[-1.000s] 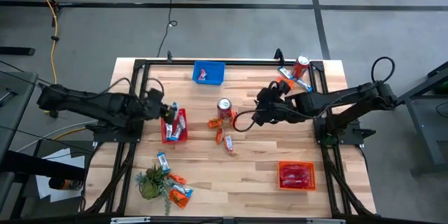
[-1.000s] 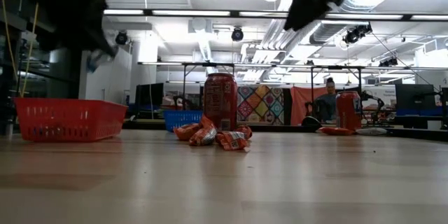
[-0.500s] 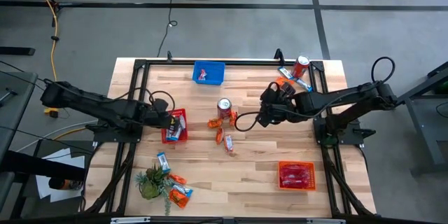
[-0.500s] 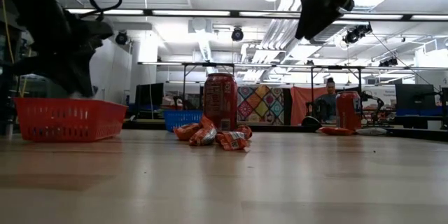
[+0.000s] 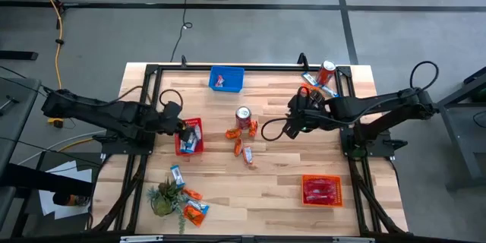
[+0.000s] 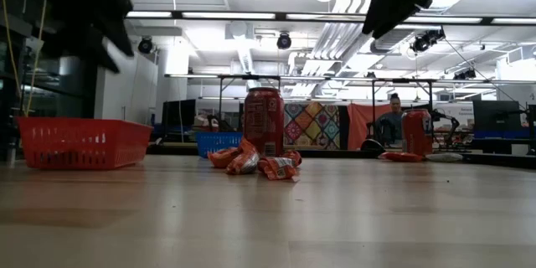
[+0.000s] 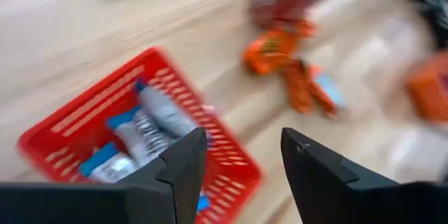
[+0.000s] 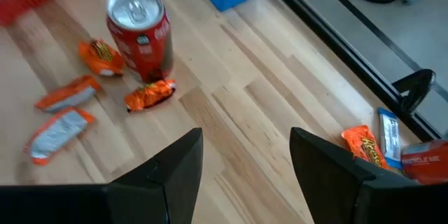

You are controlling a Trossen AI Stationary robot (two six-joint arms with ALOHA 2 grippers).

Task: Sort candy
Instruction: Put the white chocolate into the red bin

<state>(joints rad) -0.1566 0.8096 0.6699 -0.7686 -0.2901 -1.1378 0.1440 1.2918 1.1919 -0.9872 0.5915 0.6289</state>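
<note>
My left gripper [image 5: 182, 124] hangs open over the red basket [image 5: 200, 140] at the table's left, with nothing between its fingers [image 7: 241, 136]. Blue-and-white candy packets [image 7: 150, 122] lie in that basket [image 7: 70, 112]. My right gripper [image 5: 291, 124] is open too and holds nothing [image 8: 245, 136]; it hovers right of the table's middle. Below and to its left, loose orange candy [image 8: 98, 56] [image 5: 235, 131] lies flat on the wood beside a red can [image 8: 140, 31]. One more packet [image 5: 247, 155] lies nearer the front.
A blue basket [image 5: 226, 78] stands at the far edge and an orange-red basket [image 5: 321, 190] at the near right. A second can [image 5: 326, 71] and more candy [image 5: 311, 83] sit at the far right corner. A small plant [image 5: 162, 197] with packets [image 5: 194, 209] sits near left.
My left gripper dipped toward the red basket, then rose again above it. The small blue-white packet that showed at its fingers in the low view a second ago is gone from them. My right gripper has drawn back a little toward the table's right edge.
</note>
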